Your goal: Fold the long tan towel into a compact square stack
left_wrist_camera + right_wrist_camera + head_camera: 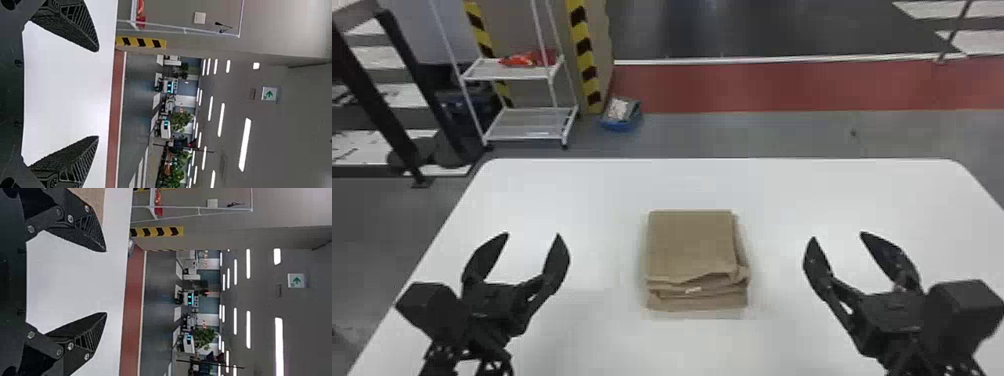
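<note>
The tan towel (691, 245) lies folded in a compact, roughly square stack at the middle of the table, its layered edges facing the robot and slightly uneven at the right side. Left of it, my left gripper (533, 234) stands open, apart from the cloth. My right gripper (838, 237) is on the stack's other side, also open and touching nothing. In the left wrist view, the left gripper (98, 94) has white tabletop between its spread fingers. A corner of the towel (91, 199) shows in the right wrist view beside the open right gripper (106, 282).
Both arms are over the white table (702, 185), whose far edge runs behind the towel. On the floor beyond stand a white wire shelf (514, 125) and a blue container (622, 117), near a pillar with yellow and black stripes.
</note>
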